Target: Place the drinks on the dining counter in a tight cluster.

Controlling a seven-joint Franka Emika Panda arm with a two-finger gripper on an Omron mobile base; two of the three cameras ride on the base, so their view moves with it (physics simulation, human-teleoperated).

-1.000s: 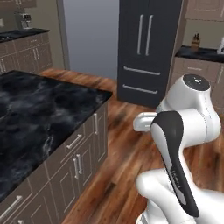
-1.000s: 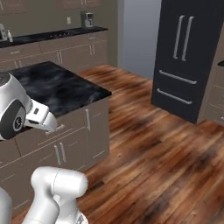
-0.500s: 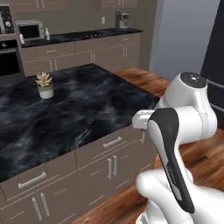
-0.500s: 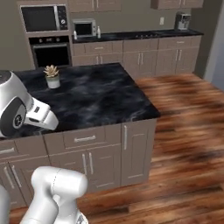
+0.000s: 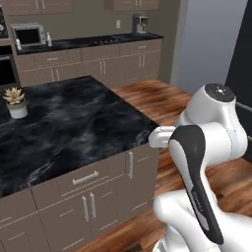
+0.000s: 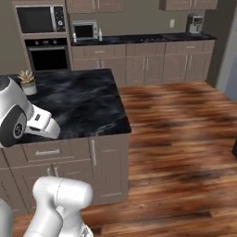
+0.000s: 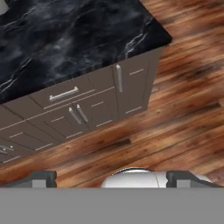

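The gripper stood wide apart and held nothing, its dark fingertips hanging above plank flooring. Ahead lay a black marble counter with white veins, glossy and square-cornered, on brown cabinets with slim metal handles. A small potted succulent sat near its far left edge. I could not tell whether this was the dining counter; no drinks showed on it. To the right, warm wooden floor spread broadly toward a back counter bearing a microwave.
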